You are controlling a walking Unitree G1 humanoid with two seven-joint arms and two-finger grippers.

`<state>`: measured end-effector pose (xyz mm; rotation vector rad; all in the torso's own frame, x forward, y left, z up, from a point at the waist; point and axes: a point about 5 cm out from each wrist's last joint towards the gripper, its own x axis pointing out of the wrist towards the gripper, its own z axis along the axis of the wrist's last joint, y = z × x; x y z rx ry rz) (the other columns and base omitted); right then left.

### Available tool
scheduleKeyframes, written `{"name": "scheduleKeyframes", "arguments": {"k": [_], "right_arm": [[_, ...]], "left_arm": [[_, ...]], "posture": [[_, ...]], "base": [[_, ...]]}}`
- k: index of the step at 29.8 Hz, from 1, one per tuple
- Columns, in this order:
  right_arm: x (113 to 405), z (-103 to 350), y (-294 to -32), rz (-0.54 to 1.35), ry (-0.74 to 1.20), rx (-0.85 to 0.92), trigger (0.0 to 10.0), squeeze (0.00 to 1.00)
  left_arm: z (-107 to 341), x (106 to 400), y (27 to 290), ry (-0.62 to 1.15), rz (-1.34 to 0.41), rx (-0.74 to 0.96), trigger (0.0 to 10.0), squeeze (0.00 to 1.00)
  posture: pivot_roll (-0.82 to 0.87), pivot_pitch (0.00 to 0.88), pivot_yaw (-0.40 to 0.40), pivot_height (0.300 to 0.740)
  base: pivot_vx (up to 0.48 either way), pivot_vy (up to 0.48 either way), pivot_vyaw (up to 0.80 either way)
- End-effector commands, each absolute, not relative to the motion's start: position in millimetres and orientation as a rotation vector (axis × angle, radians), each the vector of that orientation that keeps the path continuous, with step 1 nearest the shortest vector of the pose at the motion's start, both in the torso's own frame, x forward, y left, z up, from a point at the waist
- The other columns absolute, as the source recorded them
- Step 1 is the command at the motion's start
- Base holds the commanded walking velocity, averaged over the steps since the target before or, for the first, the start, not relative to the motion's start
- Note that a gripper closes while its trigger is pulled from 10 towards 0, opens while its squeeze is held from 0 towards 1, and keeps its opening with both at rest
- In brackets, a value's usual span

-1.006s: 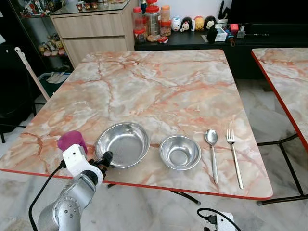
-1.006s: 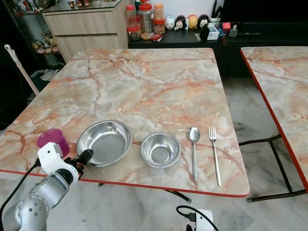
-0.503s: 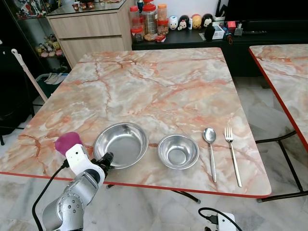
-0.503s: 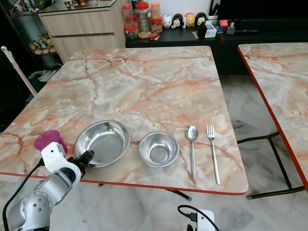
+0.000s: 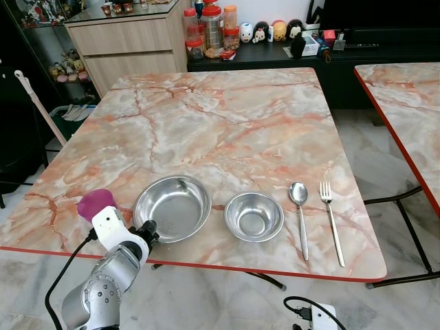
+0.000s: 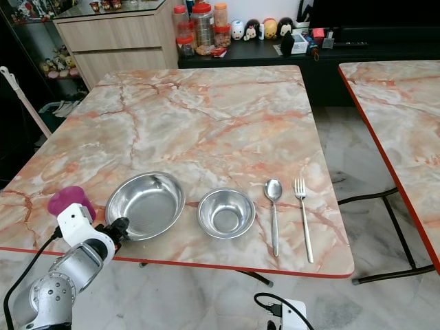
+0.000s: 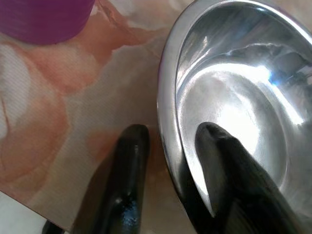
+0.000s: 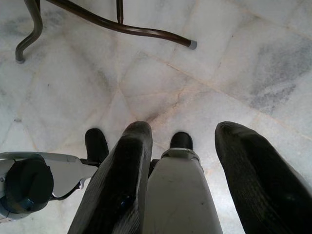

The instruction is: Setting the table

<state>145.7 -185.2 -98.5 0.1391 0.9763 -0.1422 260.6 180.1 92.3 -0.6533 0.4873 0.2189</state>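
- Left gripper (image 7: pixel 168 146) is spread, fingers straddling the rim of the big shiny steel bowl (image 5: pixel 172 207) near the tabletop's front-left corner.
- Smaller round steel bowl (image 5: pixel 254 216) sits beside it; spoon (image 5: pixel 300 216) and fork (image 5: pixel 332 220) point away from the front edge.
- Right gripper (image 8: pixel 183 146) hangs spread over marble floor (image 8: pixel 204 73).

**Hidden, cropped and unclear**

The purple cup (image 5: pixel 96 204) is partly covered by the left arm's white wrist housing (image 5: pixel 110 227); in the left wrist view only its ribbed base (image 7: pixel 46 19) shows, cut by the picture's edge. The large steel bowl (image 7: pixel 234 107) runs off that frame too, and one fingertip (image 7: pixel 214 141) hides part of its rim. The second counter (image 5: pixel 405 117) is cropped at the right edge. The jars (image 5: pixel 213 27) and small figurines (image 5: pixel 269 31) at the back are too small to read.
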Motion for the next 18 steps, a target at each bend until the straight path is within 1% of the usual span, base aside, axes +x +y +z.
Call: {"name": "scheduleKeyframes", "arguments": {"k": [1,15,18], "right_arm": [[145.8,-98.6,-183.5,-0.148,0.974,0.150,10.0,0.00],[152.3,-96.2,-185.7,-0.134,0.968,0.134,10.0,0.00],[153.0,-95.9,-186.1,-0.130,0.967,0.129,10.0,0.00]], "left_arm": [[91.1,259.7,183.7,0.488,0.254,-0.614,0.0,0.00],[94.9,259.8,187.6,0.447,0.307,-0.600,0.0,0.00],[96.2,260.0,189.3,0.432,0.314,-0.560,0.0,0.00]], "posture": [[0.14,0.041,0.096,0.740],[0.15,0.035,0.073,0.740],[0.15,0.033,0.069,0.740]], "base": [[0.000,0.000,0.00],[0.000,0.000,0.00],[0.000,0.000,0.00]]}}
